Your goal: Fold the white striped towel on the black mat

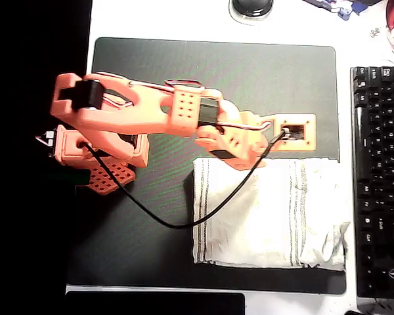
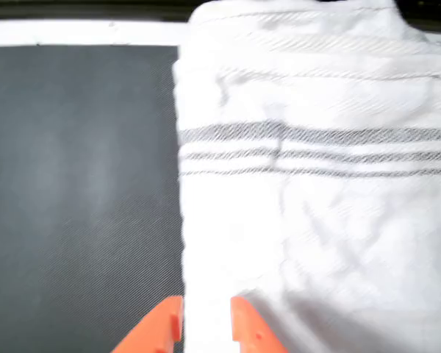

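The white striped towel point(image 1: 269, 213) lies flat on the lower right part of the black mat point(image 1: 217, 72), its right end rumpled and reaching past the mat's edge. My orange arm stretches from the left, and my gripper point(image 1: 251, 160) sits low at the towel's top edge. In the wrist view the gripper point(image 2: 206, 327) is open by a narrow gap. The towel point(image 2: 316, 206) has its edge running down between the two orange fingertips point(image 2: 165, 327), with bare mat point(image 2: 81, 184) on the left and grey stripes ahead.
A black keyboard point(image 1: 379, 177) stands just right of the towel. A round dark object point(image 1: 251, 6) sits beyond the mat's far edge, and small items lie at the top right corner. A black cable point(image 1: 164, 220) hangs from the arm across the mat.
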